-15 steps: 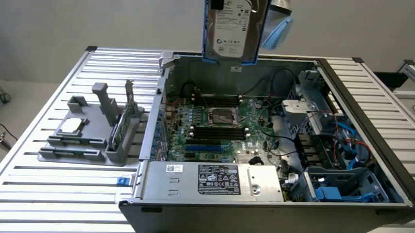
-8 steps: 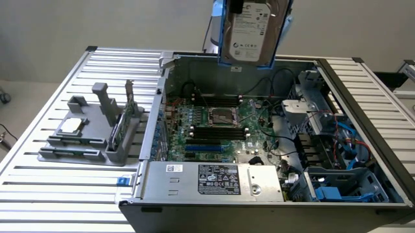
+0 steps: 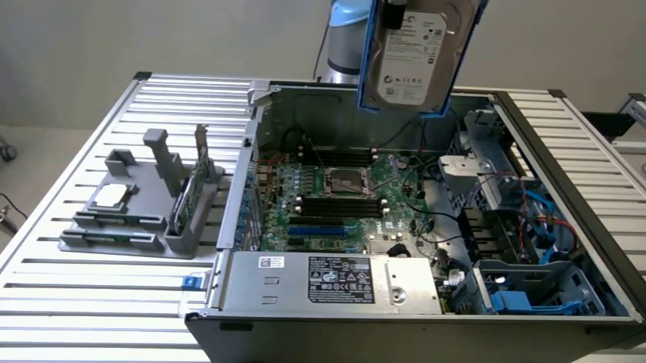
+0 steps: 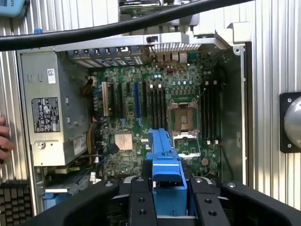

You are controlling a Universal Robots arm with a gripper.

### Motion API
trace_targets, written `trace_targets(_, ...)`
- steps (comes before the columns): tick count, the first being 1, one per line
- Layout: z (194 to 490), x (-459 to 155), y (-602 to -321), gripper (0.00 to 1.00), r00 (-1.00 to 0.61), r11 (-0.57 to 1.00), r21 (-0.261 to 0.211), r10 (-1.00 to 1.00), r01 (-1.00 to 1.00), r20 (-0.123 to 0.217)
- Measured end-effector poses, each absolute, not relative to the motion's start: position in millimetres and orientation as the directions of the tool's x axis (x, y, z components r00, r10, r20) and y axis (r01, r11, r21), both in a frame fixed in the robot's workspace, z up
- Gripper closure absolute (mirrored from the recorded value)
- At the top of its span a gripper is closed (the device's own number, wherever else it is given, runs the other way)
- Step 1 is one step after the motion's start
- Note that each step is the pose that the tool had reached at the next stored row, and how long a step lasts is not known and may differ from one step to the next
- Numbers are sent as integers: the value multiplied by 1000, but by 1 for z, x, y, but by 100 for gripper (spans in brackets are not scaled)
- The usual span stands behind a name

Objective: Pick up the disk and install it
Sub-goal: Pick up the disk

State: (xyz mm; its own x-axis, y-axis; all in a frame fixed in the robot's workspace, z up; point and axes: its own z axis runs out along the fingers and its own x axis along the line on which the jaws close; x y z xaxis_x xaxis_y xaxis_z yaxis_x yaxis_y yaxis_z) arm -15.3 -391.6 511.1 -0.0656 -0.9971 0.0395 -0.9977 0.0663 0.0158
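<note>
The disk (image 3: 414, 53) hangs on edge high above the back of the open computer case (image 3: 232, 302), its silver face and white label turned toward the exterior camera and its blue carrier around the rim. In the wrist view my gripper (image 4: 167, 190) is shut on the disk, and the carrier's blue edge (image 4: 164, 155) stands between the two black fingers (image 4: 142, 200). The motherboard (image 4: 141, 117) lies well below the held disk.
A grey power supply (image 3: 333, 280) fills the case's near corner. A drive bay with blue carriers (image 3: 530, 295) sits at the exterior view's right. A grey fixture (image 3: 141, 227) outside the case holds a silver chip (image 3: 111, 197) and a green card (image 3: 187, 198). A black cable (image 4: 117, 26) crosses the wrist view. A person's hand (image 4: 3, 141) is beside the case.
</note>
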Motion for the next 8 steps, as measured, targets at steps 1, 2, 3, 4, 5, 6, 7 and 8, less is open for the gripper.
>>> trace_targets(1,511,-13,-394,67,-66,66,16,-997,-998,40)
trace_targets(2,511,-11,-397,67,-66,66,16,-997,-998,39)
trace_targets(3,511,-10,-400,67,-66,66,16,-997,-998,38)
trace_targets(4,511,-9,-403,67,-66,66,16,-997,-998,37)
trace_targets(5,511,-8,-406,67,-66,66,16,-997,-998,35)
trace_targets(6,511,-7,-408,67,-66,66,17,-997,-998,33)
trace_targets(7,511,-6,-411,67,-66,66,17,-997,-998,31)
trace_targets(8,511,-5,-414,67,-66,66,17,-997,-998,28)
